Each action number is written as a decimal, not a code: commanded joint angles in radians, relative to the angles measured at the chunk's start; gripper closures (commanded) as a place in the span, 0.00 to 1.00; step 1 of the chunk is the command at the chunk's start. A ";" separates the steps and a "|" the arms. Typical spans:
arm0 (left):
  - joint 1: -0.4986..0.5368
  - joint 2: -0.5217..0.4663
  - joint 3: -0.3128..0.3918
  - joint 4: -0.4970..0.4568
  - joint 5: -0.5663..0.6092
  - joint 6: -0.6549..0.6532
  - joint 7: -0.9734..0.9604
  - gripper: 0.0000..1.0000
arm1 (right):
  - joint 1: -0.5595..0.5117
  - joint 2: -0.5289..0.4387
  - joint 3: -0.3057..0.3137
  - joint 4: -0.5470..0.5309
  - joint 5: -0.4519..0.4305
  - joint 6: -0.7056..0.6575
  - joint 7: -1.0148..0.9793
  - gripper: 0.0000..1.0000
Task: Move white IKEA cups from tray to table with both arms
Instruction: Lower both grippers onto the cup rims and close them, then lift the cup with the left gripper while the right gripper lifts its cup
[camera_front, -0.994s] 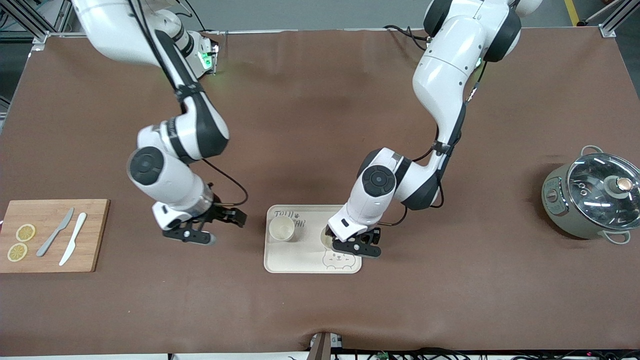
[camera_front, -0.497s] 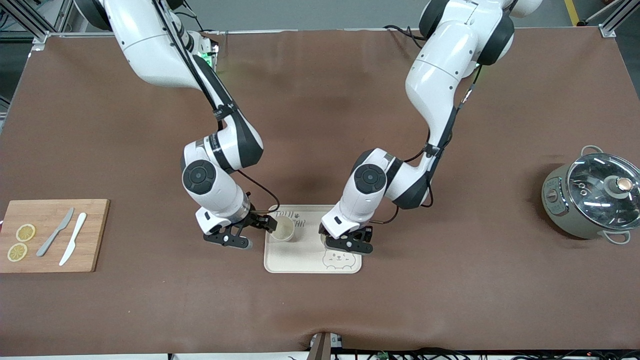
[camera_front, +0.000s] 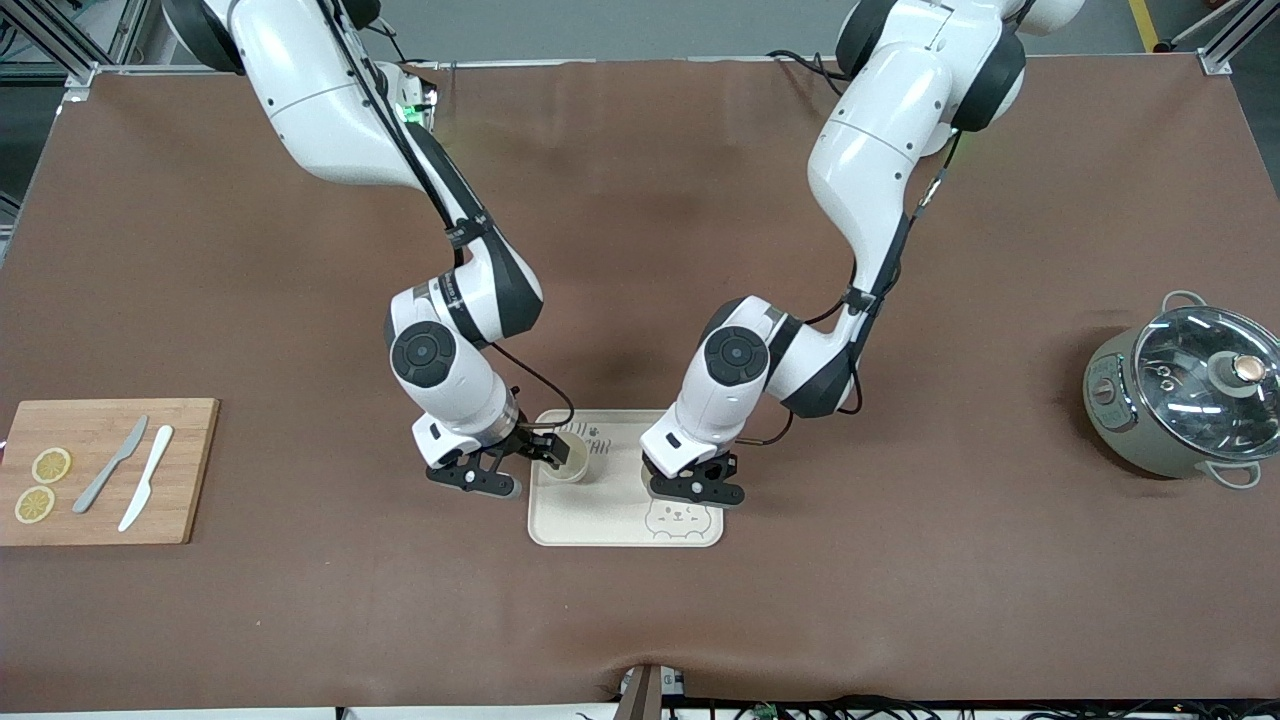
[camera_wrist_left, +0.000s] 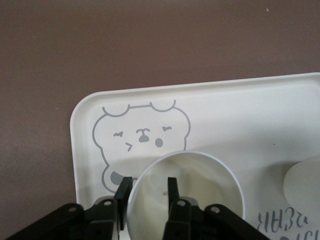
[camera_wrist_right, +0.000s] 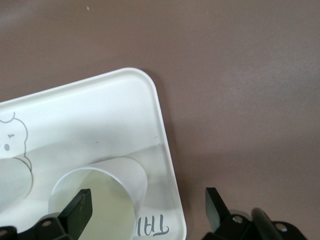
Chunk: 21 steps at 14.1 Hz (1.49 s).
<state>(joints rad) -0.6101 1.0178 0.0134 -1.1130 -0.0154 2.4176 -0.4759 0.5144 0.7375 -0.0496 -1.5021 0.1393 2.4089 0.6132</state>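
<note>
Two cream-white cups stand on the bear-print tray (camera_front: 600, 525). One cup (camera_front: 570, 463) is at the tray's corner toward the right arm's end. My right gripper (camera_front: 520, 468) is open wide at that corner. In the right wrist view one finger (camera_wrist_right: 80, 207) is over this cup's (camera_wrist_right: 107, 182) mouth and the other is over the bare table off the tray (camera_wrist_right: 100, 110). My left gripper (camera_front: 697, 488) hides the second cup in the front view. In the left wrist view its fingers (camera_wrist_left: 123, 192) straddle that cup's (camera_wrist_left: 200, 190) wall with a gap showing.
A wooden cutting board (camera_front: 185, 470) with two lemon slices and two knives lies toward the right arm's end. A grey pot with a glass lid (camera_front: 1185, 400) stands toward the left arm's end. The first cup also shows in the left wrist view (camera_wrist_left: 302, 182).
My right arm has swung from beside the cutting board to the tray, and its open gripper has reached the cup there. My left gripper has shifted slightly over its cup.
</note>
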 joint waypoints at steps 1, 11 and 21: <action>-0.008 0.005 0.016 0.018 -0.011 -0.008 -0.015 1.00 | 0.023 0.025 -0.015 0.028 -0.018 0.015 0.033 0.00; 0.015 -0.284 0.019 -0.169 -0.001 -0.268 -0.010 1.00 | 0.030 0.031 -0.013 0.026 -0.067 0.015 0.033 0.64; 0.188 -0.993 0.014 -1.133 0.009 0.028 0.350 1.00 | 0.029 0.031 -0.012 0.042 -0.061 0.009 0.071 1.00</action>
<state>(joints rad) -0.4398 0.1670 0.0344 -2.0325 -0.0143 2.3363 -0.1642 0.5335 0.7520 -0.0523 -1.4960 0.0921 2.4245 0.6451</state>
